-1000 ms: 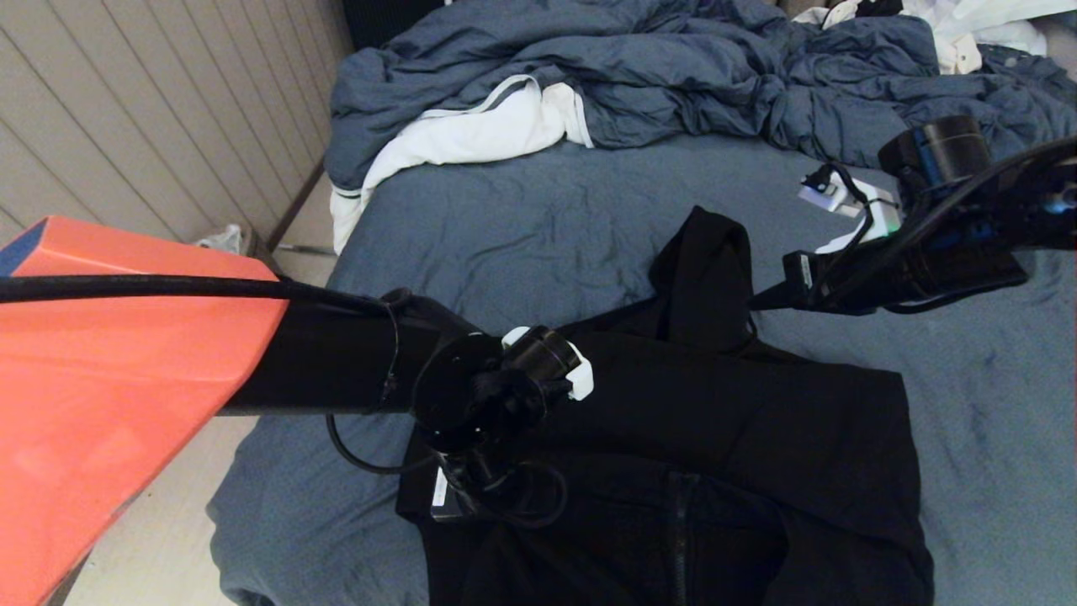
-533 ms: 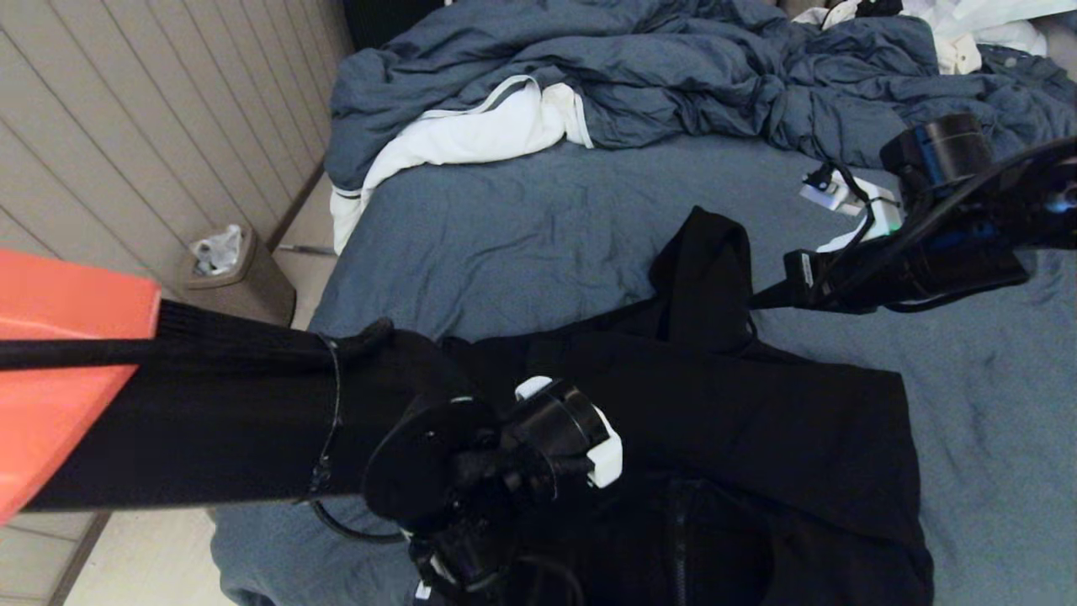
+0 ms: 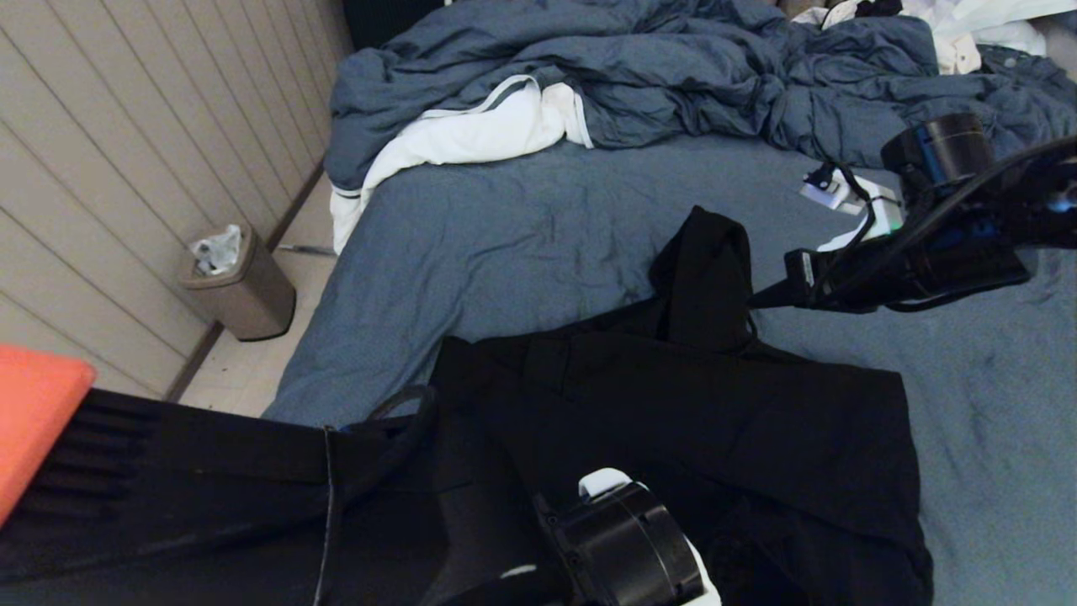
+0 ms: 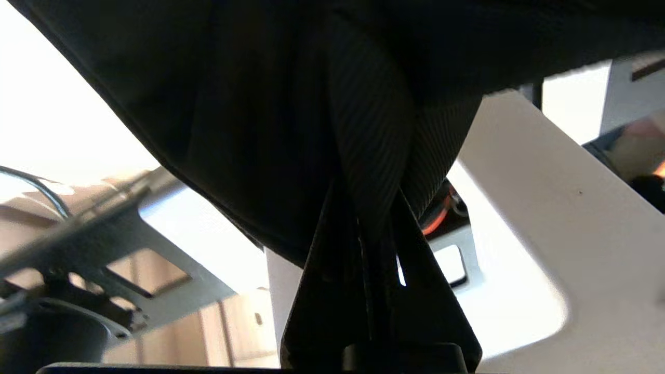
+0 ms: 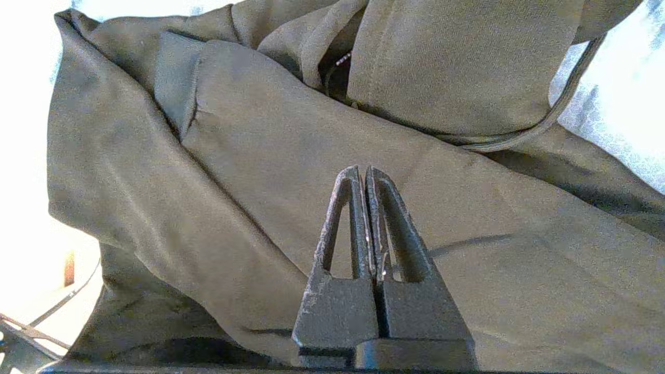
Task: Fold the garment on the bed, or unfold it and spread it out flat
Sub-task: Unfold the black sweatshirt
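The garment (image 3: 715, 421), a black hoodie, lies rumpled on the near part of the bed (image 3: 505, 236), hood toward the far side. My left arm is drawn back to the near edge of the head view, where its forearm and wrist (image 3: 627, 547) show over the hoodie. In the left wrist view the left gripper (image 4: 374, 208) is shut on a ribbed black band of the garment (image 4: 363, 119), lifted in front of my own frame. My right gripper (image 3: 757, 301) hovers beside the hood. It is shut and empty (image 5: 362, 174) just above the garment's cloth (image 5: 260, 156).
A rumpled blue-grey duvet (image 3: 656, 76) and a white cloth (image 3: 471, 135) fill the far side of the bed. Small white parts sit on my right arm. A waste bin (image 3: 240, 282) stands on the floor by the panelled wall at the left.
My left arm has swung up and back toward me, still pinching black fabric. The hoodie's left part and the waste bin are now uncovered. The right arm has stayed put.
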Robot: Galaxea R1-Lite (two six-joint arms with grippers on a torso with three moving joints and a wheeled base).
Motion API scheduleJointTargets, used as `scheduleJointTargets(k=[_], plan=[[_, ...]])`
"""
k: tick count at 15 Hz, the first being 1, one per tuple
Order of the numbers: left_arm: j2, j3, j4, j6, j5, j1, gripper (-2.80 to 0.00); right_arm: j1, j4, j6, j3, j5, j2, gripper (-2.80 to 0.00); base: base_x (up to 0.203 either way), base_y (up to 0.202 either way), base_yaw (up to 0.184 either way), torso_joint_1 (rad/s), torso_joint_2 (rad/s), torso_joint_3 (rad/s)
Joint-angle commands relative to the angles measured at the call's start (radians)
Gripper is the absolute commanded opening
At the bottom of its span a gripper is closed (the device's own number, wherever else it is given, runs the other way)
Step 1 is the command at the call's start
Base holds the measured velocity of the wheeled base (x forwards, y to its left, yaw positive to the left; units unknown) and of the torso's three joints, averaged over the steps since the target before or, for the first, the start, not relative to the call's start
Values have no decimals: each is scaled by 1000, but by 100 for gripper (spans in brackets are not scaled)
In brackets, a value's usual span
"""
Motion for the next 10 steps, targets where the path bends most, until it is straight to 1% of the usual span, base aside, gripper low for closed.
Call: scheduleJointTargets(k=[1, 3, 8, 9, 10], plan=[[10, 7, 10, 5, -9, -37, -280, 0, 3, 0, 0, 2, -2, -280, 0, 0, 0, 0, 0, 0], [24, 9, 10, 9, -7, -52, -280, 0, 4, 0, 2, 2, 0, -280, 0, 0, 0, 0, 0, 0], [50, 3, -2, 6, 5, -53, -280, 2, 4, 0, 0, 2, 4, -280, 0, 0, 0, 0, 0, 0], [48, -3, -7, 4, 9, -50, 0, 2, 3, 0, 2, 2, 4, -280, 0, 0, 0, 0, 0, 0], [47, -15, -15, -2, 32, -34, 0, 2, 4, 0, 2, 2, 1, -280, 0, 0, 0, 0, 0, 0]])
